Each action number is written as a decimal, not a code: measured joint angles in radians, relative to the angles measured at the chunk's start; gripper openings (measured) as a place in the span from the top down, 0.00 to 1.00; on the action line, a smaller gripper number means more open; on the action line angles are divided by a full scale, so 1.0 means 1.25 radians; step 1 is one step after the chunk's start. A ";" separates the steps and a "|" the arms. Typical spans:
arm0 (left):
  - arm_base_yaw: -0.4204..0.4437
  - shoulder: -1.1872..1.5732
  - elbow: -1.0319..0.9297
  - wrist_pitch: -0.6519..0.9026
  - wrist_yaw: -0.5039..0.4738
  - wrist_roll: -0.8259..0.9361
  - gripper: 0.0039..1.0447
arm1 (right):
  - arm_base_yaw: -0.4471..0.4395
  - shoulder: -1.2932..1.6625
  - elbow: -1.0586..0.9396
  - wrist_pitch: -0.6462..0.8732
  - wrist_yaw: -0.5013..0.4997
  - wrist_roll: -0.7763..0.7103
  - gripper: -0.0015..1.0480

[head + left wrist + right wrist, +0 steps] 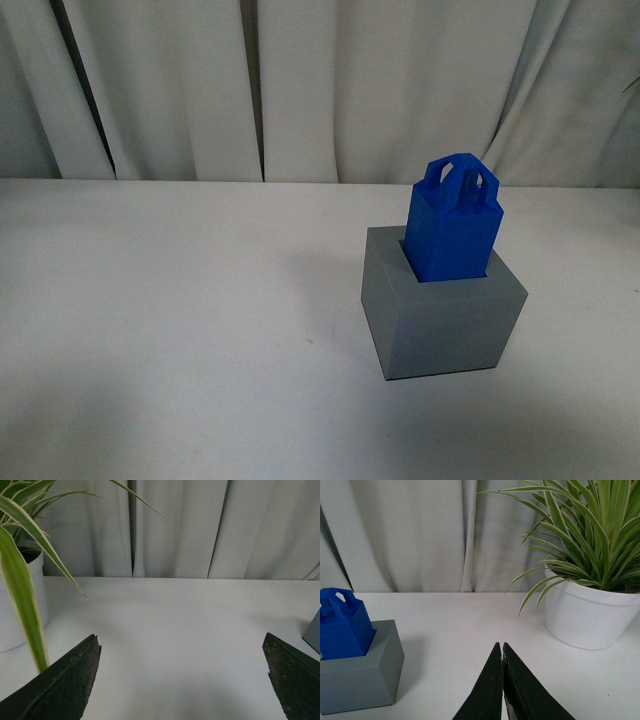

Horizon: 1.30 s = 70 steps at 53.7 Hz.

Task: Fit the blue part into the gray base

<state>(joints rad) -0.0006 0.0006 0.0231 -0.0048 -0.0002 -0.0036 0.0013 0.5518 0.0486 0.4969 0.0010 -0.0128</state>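
Observation:
The blue part (pixel 452 225) stands with its lower end in the recess of the gray base (pixel 440 318) on the white table, right of centre in the front view, leaning slightly. Its loop handle points up. Both also show in the right wrist view, the blue part (pixel 342 624) in the gray base (pixel 362 672). My right gripper (pixel 501 645) is shut and empty, off to the side of the base and apart from it. My left gripper (pixel 181 636) is open wide and empty over bare table; a sliver of the gray base (pixel 315 630) shows at that view's edge. Neither arm shows in the front view.
A white pot with a striped green plant (pixel 590 605) stands on the table beyond my right gripper. Another white potted plant (pixel 20 600) stands by my left gripper. White curtains (pixel 320 90) hang behind the table's far edge.

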 joint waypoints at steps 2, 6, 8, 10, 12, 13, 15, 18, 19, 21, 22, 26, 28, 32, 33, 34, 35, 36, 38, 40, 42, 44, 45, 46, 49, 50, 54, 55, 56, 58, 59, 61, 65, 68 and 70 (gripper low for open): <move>0.000 0.000 0.000 0.000 0.000 0.000 0.06 | 0.000 -0.012 -0.003 -0.009 -0.001 0.000 0.98; 0.000 0.000 0.000 0.000 0.000 0.000 0.06 | 0.000 -0.025 -0.023 0.008 -0.001 0.000 0.98; 0.000 0.000 0.000 0.000 0.000 0.000 0.06 | 0.000 -0.032 -0.032 0.008 -0.001 0.000 0.98; 0.000 0.000 0.000 0.000 0.000 0.000 0.06 | 0.000 -0.043 -0.035 -0.003 -0.001 0.000 0.98; 0.000 0.000 0.000 0.000 0.000 0.000 0.06 | 0.000 -0.051 -0.035 -0.012 -0.001 0.001 0.98; 0.000 0.000 0.000 0.000 0.000 0.000 0.06 | 0.000 -0.059 -0.035 -0.020 -0.001 0.001 0.98; 0.000 0.000 0.000 0.000 0.000 0.000 0.06 | 0.000 -0.077 -0.035 -0.037 -0.001 0.000 0.98; 0.000 0.000 0.000 0.000 0.000 0.000 0.06 | 0.000 -0.099 -0.035 -0.056 -0.001 0.001 0.98; 0.000 0.000 0.000 0.000 0.000 0.000 0.06 | 0.000 -0.108 -0.035 -0.064 -0.001 0.001 0.98; 0.000 0.000 0.000 0.000 0.000 0.000 0.06 | 0.000 -0.120 -0.035 -0.074 -0.001 0.000 0.98; 0.000 0.000 0.000 0.000 0.000 0.000 0.06 | 0.000 -0.128 -0.035 -0.081 -0.001 0.000 0.98; 0.000 0.000 0.000 0.000 0.000 0.000 0.06 | 0.000 -0.150 -0.035 -0.103 -0.001 0.000 0.98; 0.000 0.000 0.000 0.000 0.000 0.000 0.06 | 0.000 -0.162 -0.035 -0.117 -0.001 0.000 0.98; 0.000 0.000 0.000 0.000 0.000 0.000 0.06 | 0.000 -0.183 -0.035 -0.137 -0.002 0.001 0.98; 0.000 0.000 0.000 0.000 0.000 0.000 0.06 | 0.000 -0.187 -0.035 -0.140 -0.001 0.000 0.98; 0.000 0.000 0.000 0.000 0.000 0.000 0.06 | 0.000 -0.193 -0.035 -0.146 -0.002 0.000 0.98; 0.000 0.000 0.000 0.000 0.000 0.000 0.06 | 0.000 -0.199 -0.035 -0.152 -0.002 0.001 0.98; 0.000 0.000 0.000 0.000 0.000 0.000 0.06 | 0.000 -0.208 -0.035 -0.160 -0.002 0.000 0.98; 0.000 0.000 0.000 0.000 0.000 0.000 0.06 | 0.000 -0.216 -0.035 -0.169 -0.002 0.000 0.98; 0.000 0.000 0.000 0.000 0.000 0.000 0.06 | 0.000 -0.224 -0.035 -0.176 -0.002 0.001 0.98; 0.000 0.000 0.000 0.000 0.000 0.000 0.06 | 0.000 -0.234 -0.035 -0.187 -0.002 0.001 0.98; 0.000 0.000 0.000 0.000 0.000 0.000 0.06 | 0.000 -0.244 -0.035 -0.197 -0.002 0.001 0.98; 0.000 0.000 0.000 0.000 0.000 0.000 0.06 | 0.000 -0.251 -0.035 -0.204 -0.002 0.000 0.98; 0.000 0.000 0.000 0.000 0.000 0.000 0.06 | 0.000 -0.256 -0.035 -0.208 -0.002 0.000 0.98; 0.000 0.000 0.000 0.000 0.000 0.000 0.06 | 0.000 -0.273 -0.035 -0.226 -0.002 0.001 0.98; 0.000 0.000 0.000 0.000 0.000 0.000 0.06 | 0.000 -0.277 -0.035 -0.230 -0.002 0.000 0.98; 0.000 0.000 0.000 0.000 0.000 0.000 0.06 | 0.000 -0.293 -0.035 -0.245 -0.002 0.000 0.98; 0.000 0.000 0.000 0.000 0.000 0.000 0.06 | 0.000 -0.296 -0.035 -0.249 -0.002 0.001 0.98; 0.000 0.000 0.000 0.000 0.000 0.000 0.06 | 0.000 -0.298 -0.035 -0.251 -0.002 0.001 0.98; 0.000 0.000 0.000 0.000 0.000 0.000 0.06 | 0.000 -0.311 -0.035 -0.264 -0.002 0.000 0.98; 0.000 0.000 0.000 0.000 0.000 0.000 0.06 | 0.000 -0.333 -0.034 -0.291 -0.002 0.001 0.98; 0.000 0.000 0.000 0.000 0.000 0.000 0.06 | 0.000 -0.365 -0.034 -0.339 -0.002 0.001 0.98; 0.000 0.000 0.000 0.000 0.000 0.000 0.06 | 0.000 -0.423 -0.034 -0.392 -0.002 0.001 0.98; 0.000 0.000 0.000 0.000 0.000 0.000 0.06 | 0.000 -0.437 -0.034 -0.392 -0.003 0.000 0.98; 0.000 0.000 0.000 0.000 0.000 0.000 0.06 | 0.000 -0.437 -0.034 -0.395 -0.002 0.000 0.92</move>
<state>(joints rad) -0.0006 0.0006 0.0231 -0.0048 -0.0002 -0.0036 0.0013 0.0051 0.0059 0.0036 -0.0017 -0.0124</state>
